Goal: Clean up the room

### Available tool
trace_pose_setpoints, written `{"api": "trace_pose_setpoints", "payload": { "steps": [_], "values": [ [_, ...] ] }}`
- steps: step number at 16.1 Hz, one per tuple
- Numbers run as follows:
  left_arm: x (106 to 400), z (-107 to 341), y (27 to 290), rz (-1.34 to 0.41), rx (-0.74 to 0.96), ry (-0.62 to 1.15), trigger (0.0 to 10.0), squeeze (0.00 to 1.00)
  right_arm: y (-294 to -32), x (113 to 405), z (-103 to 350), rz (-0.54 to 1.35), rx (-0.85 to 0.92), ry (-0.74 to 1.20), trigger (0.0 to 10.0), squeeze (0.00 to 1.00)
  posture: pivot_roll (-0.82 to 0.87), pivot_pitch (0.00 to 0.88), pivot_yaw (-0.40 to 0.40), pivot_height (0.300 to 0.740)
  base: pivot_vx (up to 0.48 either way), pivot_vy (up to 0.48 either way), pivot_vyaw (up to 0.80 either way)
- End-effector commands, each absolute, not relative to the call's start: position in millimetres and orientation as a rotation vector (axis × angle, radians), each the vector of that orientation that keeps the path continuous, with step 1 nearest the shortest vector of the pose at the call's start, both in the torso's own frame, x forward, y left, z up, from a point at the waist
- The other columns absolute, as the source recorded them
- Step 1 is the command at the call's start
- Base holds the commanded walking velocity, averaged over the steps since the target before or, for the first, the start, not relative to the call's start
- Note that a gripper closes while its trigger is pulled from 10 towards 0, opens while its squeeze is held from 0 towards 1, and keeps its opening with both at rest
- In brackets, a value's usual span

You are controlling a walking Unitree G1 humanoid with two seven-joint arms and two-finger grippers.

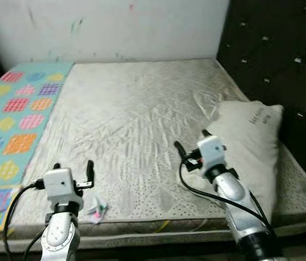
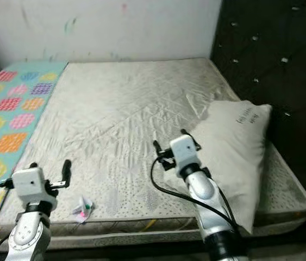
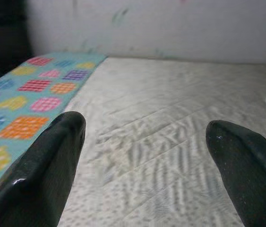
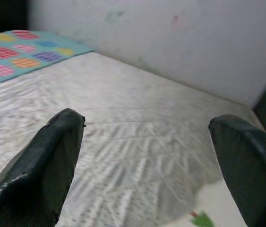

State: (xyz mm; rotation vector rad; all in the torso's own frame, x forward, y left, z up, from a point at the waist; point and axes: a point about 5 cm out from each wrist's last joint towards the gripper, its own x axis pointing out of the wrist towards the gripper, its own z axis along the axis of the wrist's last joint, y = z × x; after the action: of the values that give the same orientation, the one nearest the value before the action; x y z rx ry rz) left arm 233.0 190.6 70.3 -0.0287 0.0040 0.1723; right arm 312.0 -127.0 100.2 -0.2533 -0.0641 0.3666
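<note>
Risk assessment. The left gripper (image 1: 73, 169) hangs above the near edge of the mattress (image 1: 142, 109) with its fingers spread apart and nothing between them. The crumpled wrapper (image 1: 96, 209) lies just beside and below this gripper, toward the robot and slightly to its right, close to the mattress edge. In my judgement a descent from this stance would land beyond the wrapper, so the fingers could close on sheet fabric. A sideways brush could also push so light a scrap over the edge onto the floor.

The right gripper (image 1: 192, 150) is likewise spread and empty. The pillow (image 1: 250, 147) sits just to its right, near one finger. A careless reach could snag the pillowcase or drag the pillow toward the edge. Its cable (image 1: 212, 193) loops low over the bed and may catch.

Condition of items. The wrapper is small, whitish, crushed, with pink and green marks; finer detail cannot be made out. It probably deforms readily and offers little to pinch. The pillow is grey-white, with a line of dark lettering, lying askew beside the dark tufted headboard (image 1: 272, 49). A patterned blanket (image 1: 17, 119), teal with coloured patches, lies just to the left of the left gripper.
</note>
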Motion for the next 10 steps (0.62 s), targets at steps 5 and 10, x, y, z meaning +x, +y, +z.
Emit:
{"api": "trace_pose_setpoints", "payload": {
  "steps": [5, 10],
  "values": [
    [232.6, 79.7, 200.6, 0.187, -0.011, -0.016, 10.0, 0.0, -125.6, 311.3, 98.9, 0.377, -0.237, -0.07, 10.0, 0.0, -0.09, 0.0, 0.002, 0.74, 0.0, 0.0, 0.0],
    [238.5, 81.6, 197.1, 0.154, -0.01, -0.012, 10.0, 0.0, -132.3, 311.7, 95.7, 0.326, -0.228, -0.051, 10.0, 0.0, -0.11, 0.0, 0.031, 0.74, 0.0, 0.0, -0.32]
  ]
}}
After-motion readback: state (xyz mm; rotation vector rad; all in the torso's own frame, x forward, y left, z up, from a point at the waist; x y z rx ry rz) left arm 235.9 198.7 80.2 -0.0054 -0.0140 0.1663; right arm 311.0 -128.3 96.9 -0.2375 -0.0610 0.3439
